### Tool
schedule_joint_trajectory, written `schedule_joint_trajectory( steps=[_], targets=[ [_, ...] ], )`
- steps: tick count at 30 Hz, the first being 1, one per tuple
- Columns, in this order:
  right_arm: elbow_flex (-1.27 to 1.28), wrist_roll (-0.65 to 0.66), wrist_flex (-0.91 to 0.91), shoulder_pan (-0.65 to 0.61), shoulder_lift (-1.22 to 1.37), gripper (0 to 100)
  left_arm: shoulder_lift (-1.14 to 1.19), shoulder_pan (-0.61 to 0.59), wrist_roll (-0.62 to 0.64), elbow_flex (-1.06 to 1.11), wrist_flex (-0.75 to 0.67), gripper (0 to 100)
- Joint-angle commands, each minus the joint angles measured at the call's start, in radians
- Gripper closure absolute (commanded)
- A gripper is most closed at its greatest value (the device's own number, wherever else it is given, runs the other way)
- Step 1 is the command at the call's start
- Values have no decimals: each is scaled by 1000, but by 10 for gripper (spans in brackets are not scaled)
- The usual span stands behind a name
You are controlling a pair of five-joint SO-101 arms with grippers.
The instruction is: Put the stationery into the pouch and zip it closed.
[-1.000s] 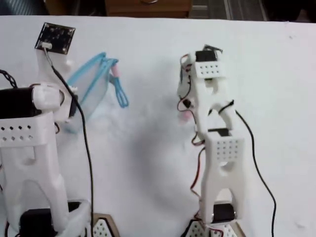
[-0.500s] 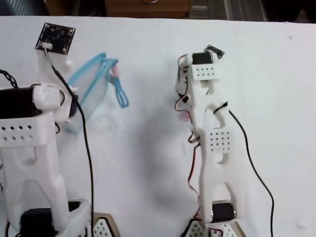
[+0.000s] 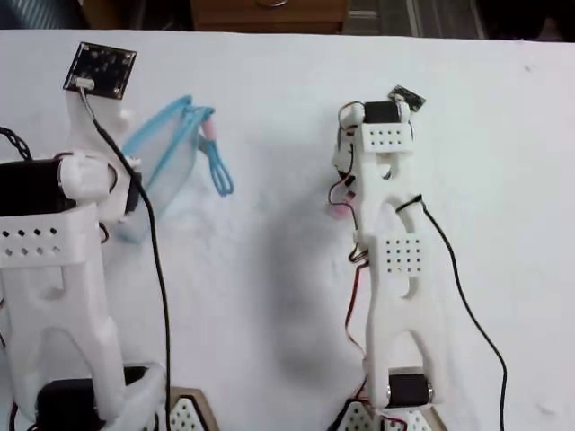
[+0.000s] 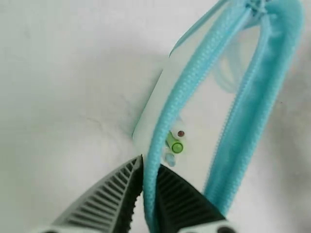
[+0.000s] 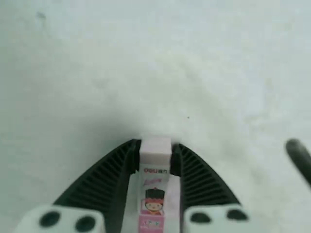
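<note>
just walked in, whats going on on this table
Two robot arms are packing stationery into a pouch. The left claw is shut on the blue zipper edge of the clear pouch, which is open on the white table with a green-tipped item already inside. The right claw is shut on a small eraser, off to one side of the pouch. The zip is not yet closed.

White table [image 3: 269, 81]. Clear pouch [image 3: 166, 157], blue zipper open, lies on it toward far edge.
</note>
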Motion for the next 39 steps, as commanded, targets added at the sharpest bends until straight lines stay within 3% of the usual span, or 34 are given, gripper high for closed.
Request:
schedule_joint_trajectory(
  steps=[1,13,23,27,39],
  targets=[
    [-20,6,15,2,-44,982,-2,-5,5,-12,2,977],
    [-6,8,15,-81,-544,981,-2,-5,5,-12,2,977],
    [52,298,16,-165,-1044,981,-2,-5,5,-12,2,977],
    [325,328,18,-165,-1285,981,-2,-5,5,-11,2,977],
    [1560,348,-38,-166,-2068,981,-2,-5,5,-9,2,977]
  ],
)
